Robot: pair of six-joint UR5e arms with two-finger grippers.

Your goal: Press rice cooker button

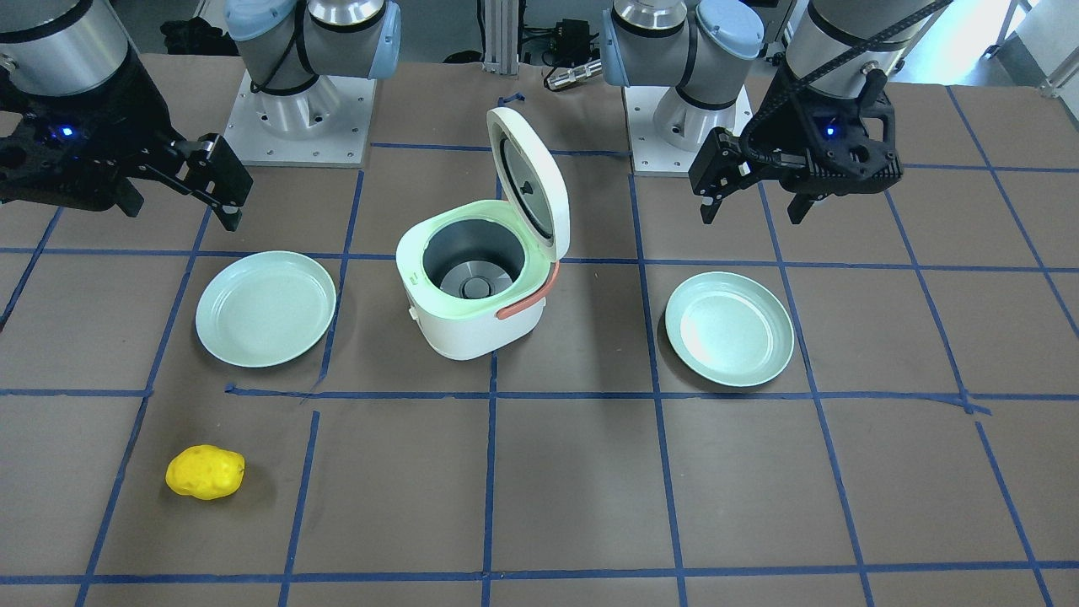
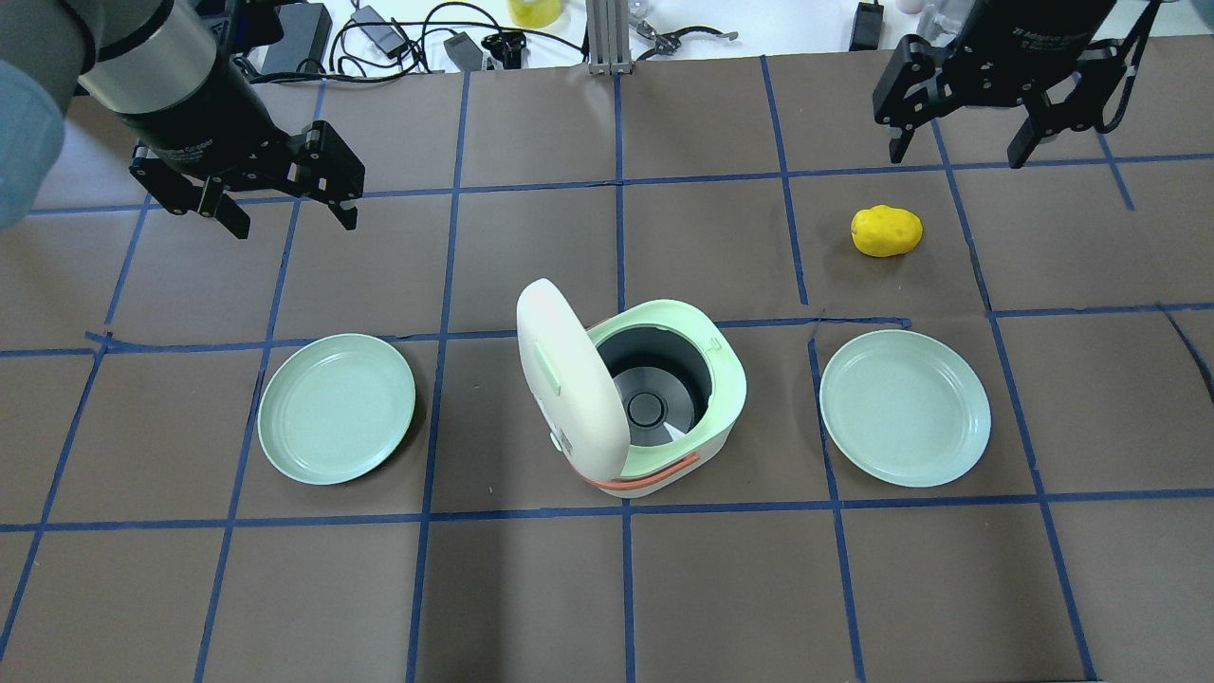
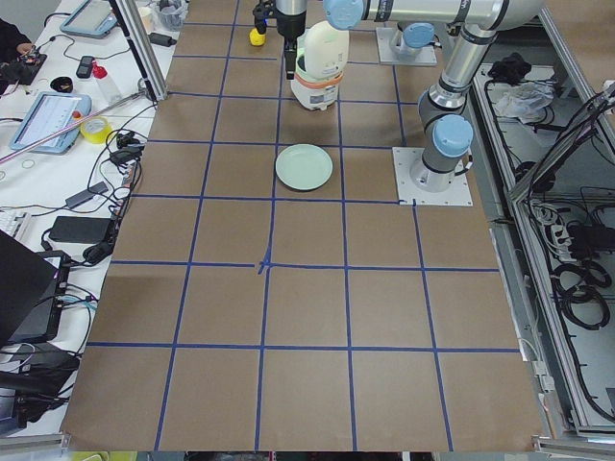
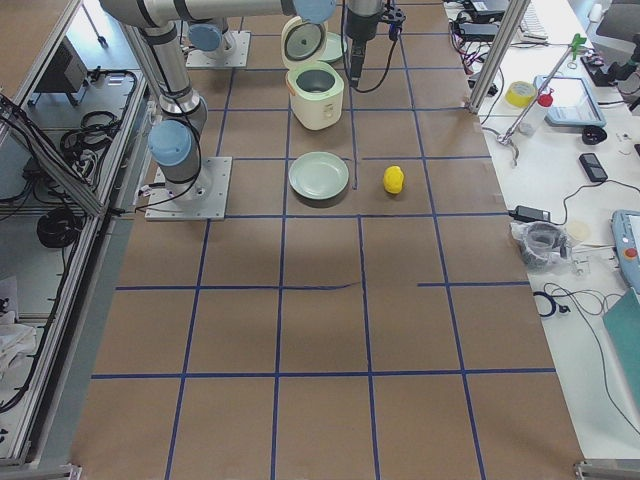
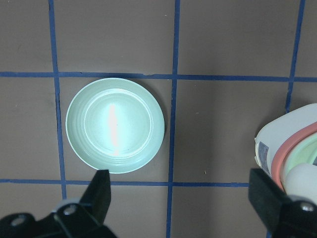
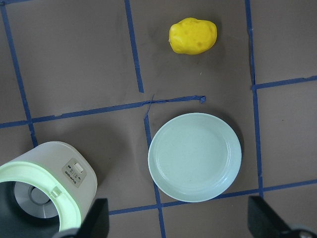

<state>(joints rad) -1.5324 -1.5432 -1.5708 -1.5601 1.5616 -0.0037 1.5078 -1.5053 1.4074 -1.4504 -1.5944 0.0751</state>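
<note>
The white rice cooker (image 2: 726, 379) with a pale green rim stands mid-table, its lid (image 2: 569, 379) swung up and the pot empty. Its control panel with a small white button (image 6: 78, 167) shows in the right wrist view, on the cooker's side wall (image 6: 74, 186). The cooker also shows in the front view (image 1: 472, 329) and at the left wrist view's right edge (image 5: 290, 144). My left gripper (image 2: 292, 223) is open and empty, high above the table, far-left of the cooker. My right gripper (image 2: 958, 156) is open and empty, high at the far right.
A pale green plate (image 2: 337, 408) lies left of the cooker and another (image 2: 904, 408) lies right of it. A yellow potato-like object (image 2: 886, 230) lies beyond the right plate. Cables and gear line the far table edge.
</note>
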